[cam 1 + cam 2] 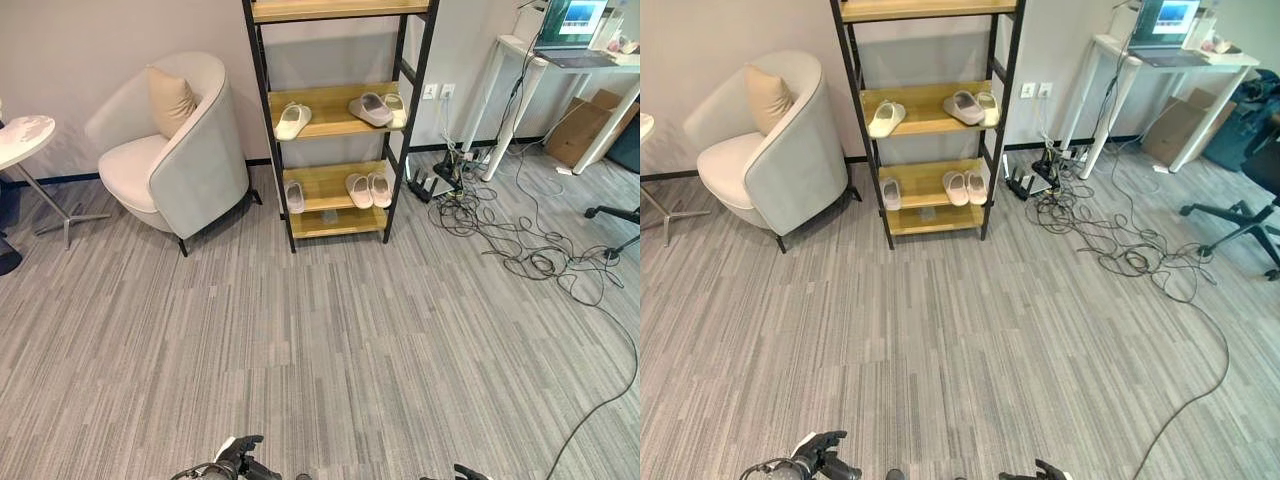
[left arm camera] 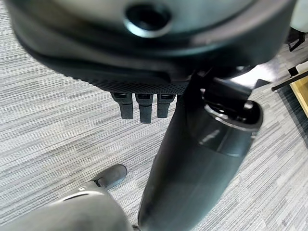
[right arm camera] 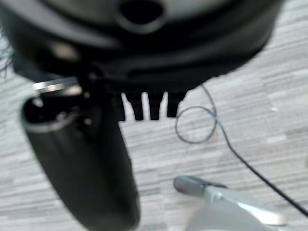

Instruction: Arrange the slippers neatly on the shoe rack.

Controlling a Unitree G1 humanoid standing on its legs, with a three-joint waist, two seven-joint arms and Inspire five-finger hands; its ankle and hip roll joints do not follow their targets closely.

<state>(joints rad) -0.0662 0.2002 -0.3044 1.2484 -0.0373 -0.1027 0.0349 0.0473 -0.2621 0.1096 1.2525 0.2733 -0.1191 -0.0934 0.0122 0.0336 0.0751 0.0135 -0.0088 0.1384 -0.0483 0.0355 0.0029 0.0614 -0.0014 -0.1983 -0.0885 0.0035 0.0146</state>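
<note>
- The shoe rack (image 1: 339,120) is standing against the wall at about 12 o'clock, well apart from the robot across the carpet (image 1: 330,340).
- On its middle shelf, a cream slipper (image 1: 293,121) is lying alone at 11 o'clock, and a grey slipper (image 1: 370,108) is sitting askew just beside a pale slipper (image 1: 396,108) at 1 o'clock; that untidy pair probably needs straightening.
- On the lower shelf, one slipper (image 1: 294,196) is lying at the rack's 9 o'clock edge, apart from a neat pair (image 1: 368,189) lying side by side toward 3 o'clock.
- The left hand (image 2: 140,104) is hanging over bare carpet, fingers straight and relaxed, holding nothing.
- The right hand (image 3: 150,105) is doing likewise, fingers apart from any object, presumably idling because the rack is too far away to reach.
- An armchair (image 1: 175,150) with a cushion (image 1: 169,99) is sitting at 10 o'clock, and a table (image 1: 560,62) bearing a laptop (image 1: 572,30) at 2 o'clock.
</note>
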